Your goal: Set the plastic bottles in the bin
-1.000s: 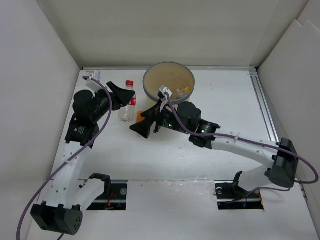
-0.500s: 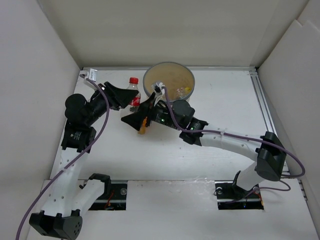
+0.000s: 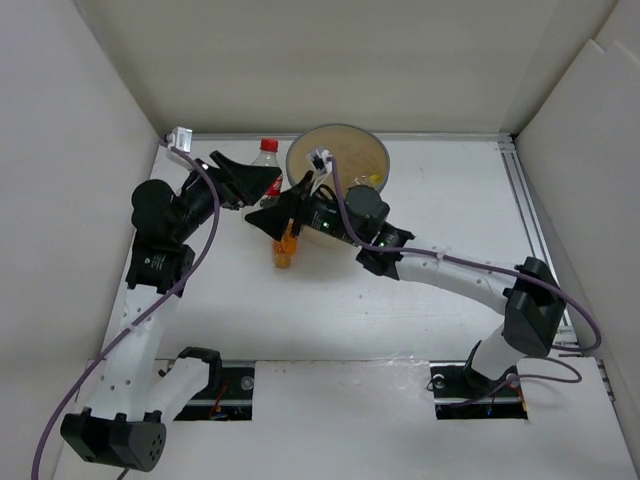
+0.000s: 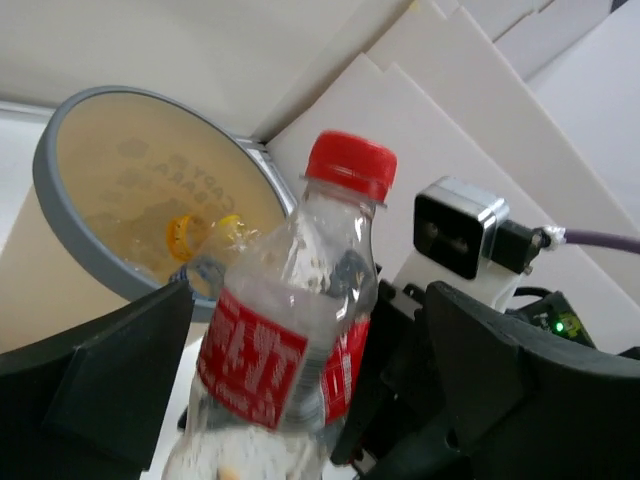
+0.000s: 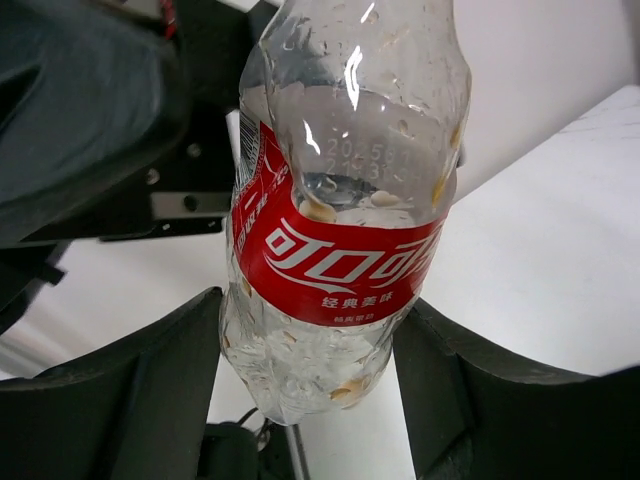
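A clear plastic bottle (image 3: 267, 168) with a red cap and red label hangs upright just left of the bin (image 3: 291, 160). My right gripper (image 3: 274, 210) is shut on its lower body; in the right wrist view both fingers press the bottle (image 5: 340, 250) at the gripper (image 5: 310, 330). My left gripper (image 3: 252, 178) stands open around the same bottle (image 4: 290, 340), with gaps on both sides of the gripper (image 4: 300, 300). A short orange bottle (image 3: 285, 246) lies on the table below the right gripper. The tan bin (image 4: 60, 215) holds clear bottles, one with a yellow cap (image 4: 180, 236).
White walls enclose the table on the left, back and right. A metal rail (image 3: 530, 215) runs along the right side. The right arm (image 3: 450, 275) stretches across the middle of the table; the left arm (image 3: 150, 270) rises along the left wall.
The left gripper has opened off the red-labelled bottle while the right gripper closed on it. Both grippers and the bottle moved toward the back. The orange bottle is now less covered.
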`<state>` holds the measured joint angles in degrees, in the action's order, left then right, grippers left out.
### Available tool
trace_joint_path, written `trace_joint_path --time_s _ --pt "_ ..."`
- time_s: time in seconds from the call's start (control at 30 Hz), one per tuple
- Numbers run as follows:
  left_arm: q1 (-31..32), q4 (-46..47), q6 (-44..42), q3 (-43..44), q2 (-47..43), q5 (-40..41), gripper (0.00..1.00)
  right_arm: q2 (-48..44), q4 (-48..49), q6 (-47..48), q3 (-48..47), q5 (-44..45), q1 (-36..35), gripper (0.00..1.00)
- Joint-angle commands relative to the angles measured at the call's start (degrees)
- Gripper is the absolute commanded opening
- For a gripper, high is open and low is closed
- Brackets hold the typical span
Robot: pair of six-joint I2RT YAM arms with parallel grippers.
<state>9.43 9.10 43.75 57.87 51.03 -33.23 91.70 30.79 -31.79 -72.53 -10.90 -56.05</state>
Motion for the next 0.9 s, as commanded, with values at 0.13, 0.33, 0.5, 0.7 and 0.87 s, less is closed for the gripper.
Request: trace_joint_path --time_s 0.13,0.33,0.5,0.7,0.87 --pt "0.8 -8.6 -3.1 19.3 6.4 11.8 1.0 -2.0 -4.0 3.0 -5.4 3.3 7.4 0.0" --pt "0.8 -19.3 -6.2 25.2 12.6 25.7 1.0 -2.6 -15.8 8.7 -10.9 7.5 15.7 0.0" --pt "0.8 -18.6 -8.3 15.2 13.8 29.3 1.0 -2.6 -21.0 13.1 -11.3 9.6 20.4 0.49" --pt "1.3 -13.9 -7.2 3.6 13.0 29.2 1.0 -4.8 -22.8 13.7 -8.8 14.0 23.9 0.99" --pt "5.4 -11.2 -7.2 -1.8 14.4 33.5 1.0 -6.6 -24.9 13.7 -8.8 15.0 24.9 0.99"
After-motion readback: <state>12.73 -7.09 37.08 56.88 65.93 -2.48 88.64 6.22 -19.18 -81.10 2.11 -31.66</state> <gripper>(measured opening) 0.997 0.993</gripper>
